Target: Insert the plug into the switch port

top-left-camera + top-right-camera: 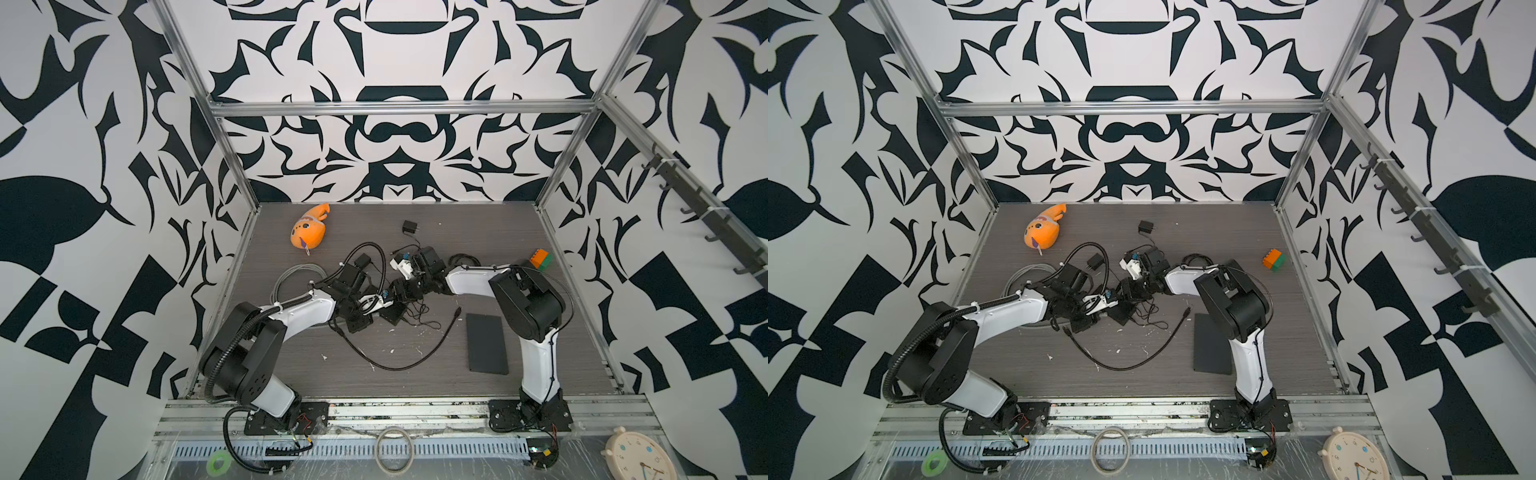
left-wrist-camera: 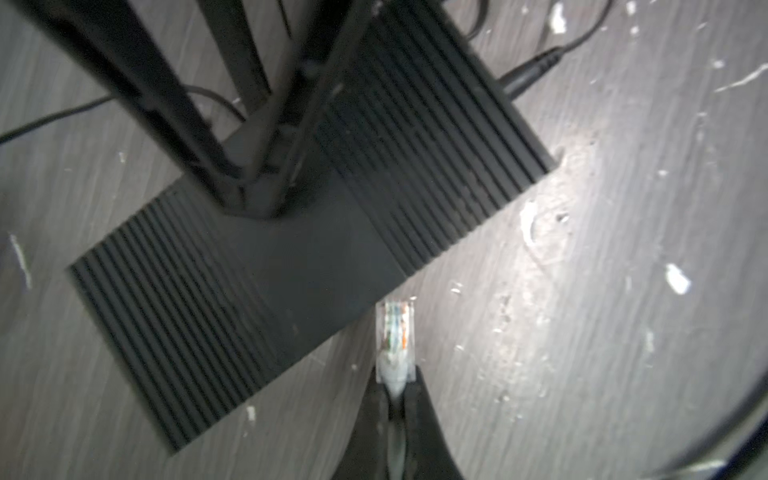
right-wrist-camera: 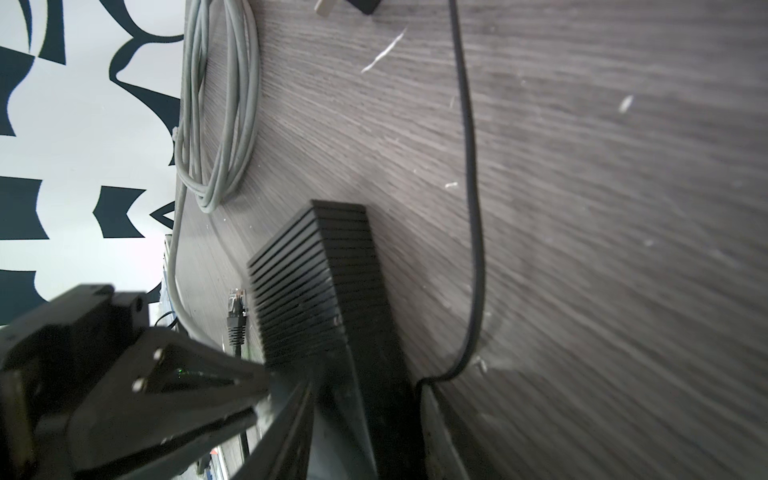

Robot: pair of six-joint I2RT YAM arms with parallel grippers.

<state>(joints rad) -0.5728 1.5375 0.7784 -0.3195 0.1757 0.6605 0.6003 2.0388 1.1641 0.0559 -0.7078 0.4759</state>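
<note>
One plug is clamped in the left gripper, tip just at the switch edge; alignment seemingly under way. The hold of the right gripper cannot be told; a square, straight push is needed next.

The dark grey-brown wood-grain bench is flecked with white. The ribbed black plastic switch box has a smooth, plain band across its middle. The clear plastic plug shows orange, green and white strands inside. A coiled round cable is pale grey. The plush fish is orange, the toy block orange and green, and the flat rectangular slab matt black. The walls are white with bold black swirling shapes.
</note>
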